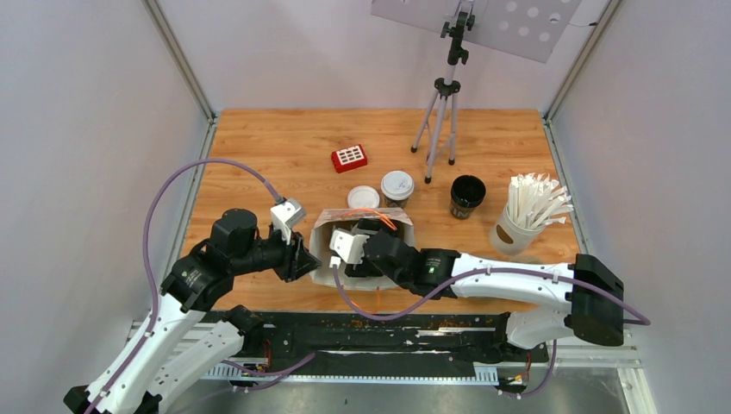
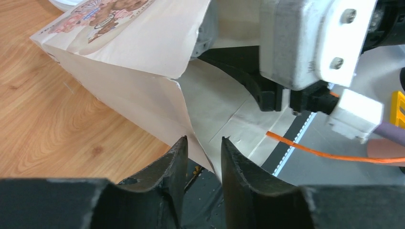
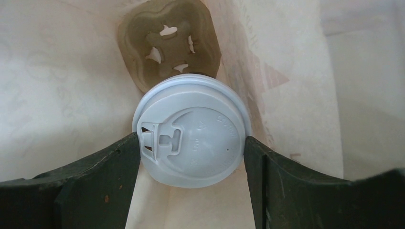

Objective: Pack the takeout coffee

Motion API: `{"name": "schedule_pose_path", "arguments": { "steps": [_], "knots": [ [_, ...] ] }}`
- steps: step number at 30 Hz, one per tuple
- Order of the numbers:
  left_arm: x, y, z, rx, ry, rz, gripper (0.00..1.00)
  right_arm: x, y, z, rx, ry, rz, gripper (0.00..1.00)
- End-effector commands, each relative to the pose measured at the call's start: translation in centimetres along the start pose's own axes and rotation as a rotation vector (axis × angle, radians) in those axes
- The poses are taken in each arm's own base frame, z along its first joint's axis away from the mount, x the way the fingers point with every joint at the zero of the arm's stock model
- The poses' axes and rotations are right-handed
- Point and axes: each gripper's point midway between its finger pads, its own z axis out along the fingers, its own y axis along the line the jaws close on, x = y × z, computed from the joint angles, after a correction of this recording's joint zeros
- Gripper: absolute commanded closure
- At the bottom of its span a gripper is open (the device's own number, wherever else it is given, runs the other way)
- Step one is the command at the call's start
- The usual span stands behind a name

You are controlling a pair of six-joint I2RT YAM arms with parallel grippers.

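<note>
The paper bag, centre frame from above, has the cup tray on its floor. Inside it our right gripper clamps one lidded coffee at the tray; we judge it not yet seated. Our left gripper straddles the bag's edge, barely parted, and we cannot tell whether it pinches. Just above the bag, a second lidded coffee, an unlidded cup and a loose lid wait unpacked.

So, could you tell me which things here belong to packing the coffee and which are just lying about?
Job: lidded cup in the right gripper, paper bag, cardboard cup tray, second lidded cup, unlidded black cup, loose white lid.
Lying about: red gridded block, cup of straws, tripod.
</note>
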Motion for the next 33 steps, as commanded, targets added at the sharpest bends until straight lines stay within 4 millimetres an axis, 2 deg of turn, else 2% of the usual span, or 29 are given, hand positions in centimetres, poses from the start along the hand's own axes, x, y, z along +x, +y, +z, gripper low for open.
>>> {"name": "schedule_pose_path", "arguments": {
  "steps": [1,3,13,17,25,29,33],
  "knots": [
    [-1.0,0.1,-0.6,-0.032,-0.030,-0.004,0.57,-1.4,-0.1,-1.3,-0.041,-0.090,0.053,0.27],
    [-1.0,0.2,-0.9,-0.051,-0.029,-0.035,0.52,-1.9,0.3,-1.6,-0.070,-0.121,0.038,0.27],
    [-0.4,0.3,-0.5,-0.061,0.015,-0.102,0.49,-2.8,1.6,-1.1,-0.138,-0.180,-0.121,0.27],
    [-1.0,0.3,-0.6,-0.066,-0.012,-0.100,0.45,-2.5,2.3,-0.7,-0.144,-0.171,-0.170,0.27],
    [-1.4,0.5,-1.3,-0.103,-0.086,-0.160,0.41,-2.0,2.9,-0.7,-0.133,-0.170,-0.145,0.27],
    [-1.9,0.4,-1.5,-0.100,-0.126,-0.154,0.44,-2.1,3.0,-0.5,-0.127,-0.168,-0.134,0.28],
    [-1.4,0.2,-1.1,-0.076,-0.109,-0.152,0.55,-2.6,2.8,-0.4,-0.121,-0.178,-0.136,0.28]
  ]
}}
